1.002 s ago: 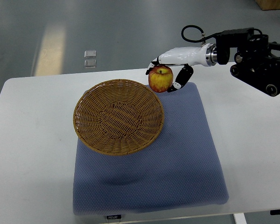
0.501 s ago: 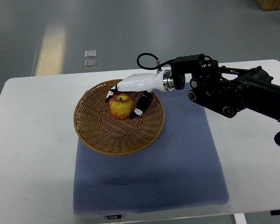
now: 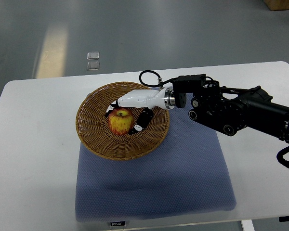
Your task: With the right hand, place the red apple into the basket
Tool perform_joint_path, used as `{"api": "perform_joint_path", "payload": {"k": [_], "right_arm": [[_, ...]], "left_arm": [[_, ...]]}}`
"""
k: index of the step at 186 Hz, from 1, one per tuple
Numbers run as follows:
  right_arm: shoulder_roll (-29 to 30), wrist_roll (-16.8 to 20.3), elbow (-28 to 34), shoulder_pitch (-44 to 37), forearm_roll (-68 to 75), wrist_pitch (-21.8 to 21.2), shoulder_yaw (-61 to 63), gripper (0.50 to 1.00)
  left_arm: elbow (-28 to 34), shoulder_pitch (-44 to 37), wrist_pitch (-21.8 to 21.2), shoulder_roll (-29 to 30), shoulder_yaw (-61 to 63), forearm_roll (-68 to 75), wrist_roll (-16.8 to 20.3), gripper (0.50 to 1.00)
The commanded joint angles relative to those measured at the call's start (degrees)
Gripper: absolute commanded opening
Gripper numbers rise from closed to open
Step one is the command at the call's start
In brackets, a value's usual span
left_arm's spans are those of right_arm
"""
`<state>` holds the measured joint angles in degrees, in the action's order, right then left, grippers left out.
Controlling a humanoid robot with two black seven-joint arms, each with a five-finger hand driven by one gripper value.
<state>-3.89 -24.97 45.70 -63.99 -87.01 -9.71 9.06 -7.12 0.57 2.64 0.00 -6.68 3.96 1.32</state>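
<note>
A red and yellow apple (image 3: 120,121) sits in the middle of the round wicker basket (image 3: 92,136). My right hand (image 3: 124,115) reaches in from the right over the basket's far rim, its white palm above the apple. Its black-tipped fingers (image 3: 137,127) wrap the apple on both sides but are opening to let it go. The apple looks to rest on or just above the basket floor. The left arm does not show.
The basket stands on the far left part of a blue padded mat (image 3: 183,173), which lies on a white table (image 3: 29,163). My black right forearm (image 3: 231,108) stretches across the mat's far right corner. Grey floor lies beyond the table's far edge.
My right hand carried the apple from beside the basket's far right rim leftward into the basket, then lowered it toward the basket's middle. The basket and mat stayed put.
</note>
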Motion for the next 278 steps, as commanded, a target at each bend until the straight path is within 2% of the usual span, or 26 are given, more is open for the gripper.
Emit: {"api": "perform_joint_path", "payload": {"k": [1, 57, 59, 67, 123, 154, 209, 230, 278], "right_arm": [[0.55, 0.01, 0.0, 0.53, 0.0, 0.66, -0.01, 0.85], [0.82, 0.01, 0.0, 0.88, 0.0, 1.18, 0.52, 0.87], [0.82, 0.01, 0.0, 1.41, 0.09, 1.1, 1.31, 0.885], [0.82, 0.01, 0.0, 1.59, 0.09, 1.1, 1.49, 0.891], [-0.06, 0.01, 0.0, 0.8, 0.97, 0.92, 2.1, 0.895], [-0.85, -0.08, 0.0, -1.05, 2.9, 0.39, 5.18, 0.913], [-4.02, -0.08, 0.0, -1.67, 6.15, 0.39, 10.72, 0.915], [-4.63, -0.08, -0.88, -0.79, 15.28, 0.22, 14.67, 0.915], [-4.55, 0.01, -3.25, 2.64, 37.97, 0.48, 15.46, 0.915]], "left_arm": [[0.0, -0.04, 0.0, 0.0, 0.0, 0.0, 0.0, 1.0], [0.0, 0.04, 0.0, 0.0, 0.0, 0.0, 0.0, 1.0], [0.0, 0.04, 0.0, 0.0, 0.0, 0.0, 0.0, 1.0], [0.0, -0.04, 0.0, 0.0, 0.0, 0.0, 0.0, 1.0], [0.0, 0.04, 0.0, 0.0, 0.0, 0.0, 0.0, 1.0], [0.0, 0.04, 0.0, 0.0, 0.0, 0.0, 0.0, 1.0], [0.0, 0.04, 0.0, 0.0, 0.0, 0.0, 0.0, 1.0], [0.0, -0.04, 0.0, 0.0, 0.0, 0.0, 0.0, 1.0], [0.0, -0.04, 0.0, 0.0, 0.0, 0.0, 0.0, 1.0]]}}
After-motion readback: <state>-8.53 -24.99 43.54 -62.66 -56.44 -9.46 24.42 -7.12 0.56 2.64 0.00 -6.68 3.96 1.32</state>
